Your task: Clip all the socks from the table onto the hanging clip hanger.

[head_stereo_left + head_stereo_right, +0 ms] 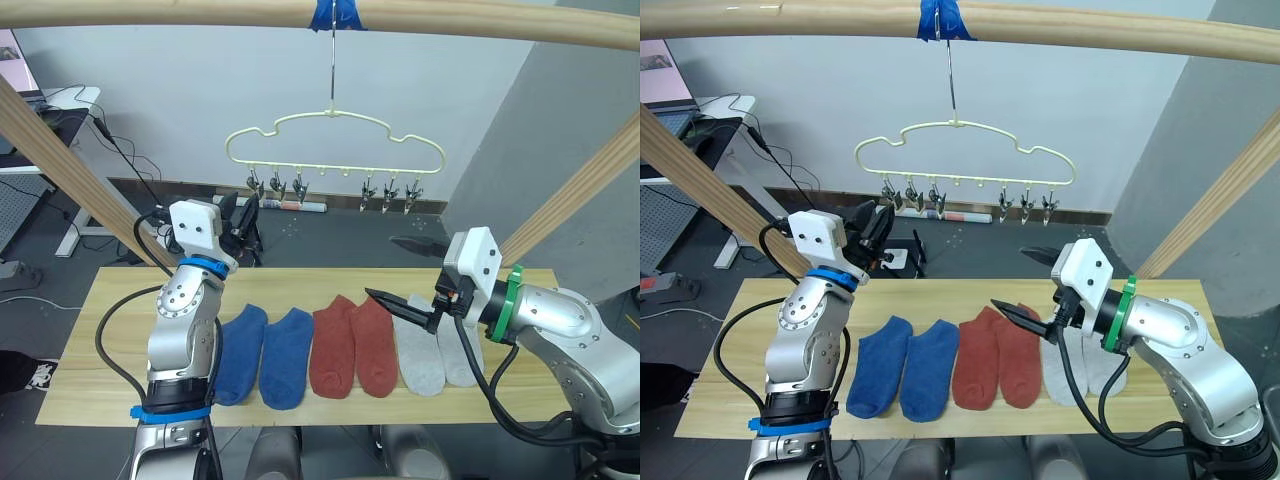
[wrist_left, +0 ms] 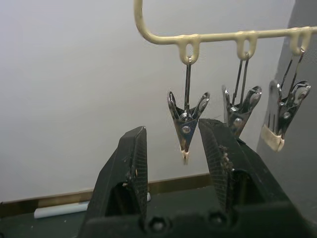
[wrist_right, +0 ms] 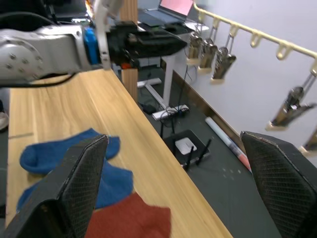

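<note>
**All six socks on the table, both grippers empty**

Six socks lie side by side on the table (image 1: 100, 300): blue pair (image 1: 262, 355), red pair (image 1: 352, 347), grey pair (image 1: 432, 360). None is clipped. The clip hanger (image 1: 335, 140) hangs by its hook from a wooden rail (image 1: 200, 12), its clips (image 1: 300, 187) all bare.

Left gripper (image 2: 173, 163) is raised up at the hanger's left end, fingers spread, with the end clip (image 2: 185, 126) dangling in the gap between them, apparently untouched. It holds nothing.

Right gripper (image 1: 395, 300) hovers high over the boundary between red and grey socks, fingers wide apart, empty. No fingertip touches fabric.

Risks, as I judge them:
- Socks lie edge to edge; a wide-open grab here may catch a red and a grey one together.
- The hanger swings freely on its thin hook; a nudge from the left gripper would set the clips swaying and spoil aim.
- Squeezing the clip off-centre could twist it rather than open it.
</note>
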Controlling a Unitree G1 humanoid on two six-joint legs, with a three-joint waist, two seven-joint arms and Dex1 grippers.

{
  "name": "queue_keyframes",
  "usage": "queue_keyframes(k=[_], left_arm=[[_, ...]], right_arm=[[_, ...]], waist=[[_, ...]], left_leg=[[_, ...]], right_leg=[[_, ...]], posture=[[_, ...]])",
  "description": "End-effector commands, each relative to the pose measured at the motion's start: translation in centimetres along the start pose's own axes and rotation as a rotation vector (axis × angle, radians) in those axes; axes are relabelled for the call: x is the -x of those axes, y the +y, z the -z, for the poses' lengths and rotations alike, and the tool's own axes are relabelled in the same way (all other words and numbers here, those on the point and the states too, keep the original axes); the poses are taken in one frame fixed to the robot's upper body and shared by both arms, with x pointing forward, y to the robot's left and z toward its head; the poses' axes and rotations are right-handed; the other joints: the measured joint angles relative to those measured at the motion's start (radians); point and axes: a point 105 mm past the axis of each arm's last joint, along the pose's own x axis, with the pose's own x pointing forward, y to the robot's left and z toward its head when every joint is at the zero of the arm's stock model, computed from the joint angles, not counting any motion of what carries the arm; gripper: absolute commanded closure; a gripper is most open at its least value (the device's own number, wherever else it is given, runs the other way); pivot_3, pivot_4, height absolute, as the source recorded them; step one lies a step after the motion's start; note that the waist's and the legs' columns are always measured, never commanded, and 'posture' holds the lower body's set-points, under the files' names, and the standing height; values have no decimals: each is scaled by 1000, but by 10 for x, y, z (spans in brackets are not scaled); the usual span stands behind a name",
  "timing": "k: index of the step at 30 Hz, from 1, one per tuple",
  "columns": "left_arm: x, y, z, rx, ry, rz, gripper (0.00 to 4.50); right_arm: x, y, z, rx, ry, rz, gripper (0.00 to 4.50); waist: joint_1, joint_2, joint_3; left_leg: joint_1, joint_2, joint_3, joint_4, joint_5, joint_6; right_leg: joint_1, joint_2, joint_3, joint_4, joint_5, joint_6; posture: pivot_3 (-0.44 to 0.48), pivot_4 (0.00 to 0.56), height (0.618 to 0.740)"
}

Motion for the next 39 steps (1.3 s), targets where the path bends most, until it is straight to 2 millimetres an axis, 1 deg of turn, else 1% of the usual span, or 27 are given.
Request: queue_keyframes(k=[1, 10, 19, 30, 31, 34, 36, 39], left_arm=[[-9, -6, -10, -15, -49, 35, 2678], [-21, -8, -16, -7, -88, 47, 2678], [-24, -8, -24, -3, -121, 43, 2678], [-26, -12, -24, -8, -121, 59, 2678], [-26, -12, -25, -12, -123, 62, 3030], [-26, -12, -25, -20, -124, 61, 3701], [-26, -12, -25, -24, -123, 61, 4065], [-25, -11, -24, -29, -118, 62, 4467]], right_arm=[[-5, 5, -15, 34, -55, -10, 0], [-10, 6, -19, 31, -73, -11, 0], [-12, 8, -18, 23, -77, -13, 0], [-11, 10, -16, 19, -72, -12, 0], [-11, 10, -16, 18, -71, -12, 0], [-11, 10, -16, 15, -70, -11, 0], [-11, 10, -15, 13, -69, -10, 0], [-11, 10, -15, 10, -68, -8, 0]], waist=[[0, 0, 2], [-2, 1, 5], [-2, 0, 10], [-2, 0, 12], [-2, 0, 12], [-2, 0, 12], [-2, 0, 12], [-2, -1, 13]], left_leg=[[0, 0, 0, 0, 0, 0], [-2, 0, -1, 0, 0, 0], [-3, 0, -1, 0, 0, 0], [-3, 0, -2, 0, 0, 0], [-3, 0, -2, 0, 0, 0], [-3, 0, -2, 0, 0, 0], [-3, 0, -2, 0, 0, 0], [-3, 0, -2, 0, 0, 0]], right_leg=[[0, 0, 0, 0, 0, 0], [-1, 0, -1, 0, 0, 0], [-1, 0, -1, 0, 0, 0], [-2, 0, -1, 0, 0, 0], [-2, 0, -1, 0, 0, 0], [-2, 0, -1, 0, 0, 0], [-2, 0, -1, 0, 0, 0], [-2, 0, -1, 0, 0, 0]], posture=[[-241, 288, 740], [-250, 288, 740], [-246, 287, 740], [-252, 289, 740], [-251, 289, 740], [-252, 289, 740], [-251, 290, 740], [-250, 290, 740]])
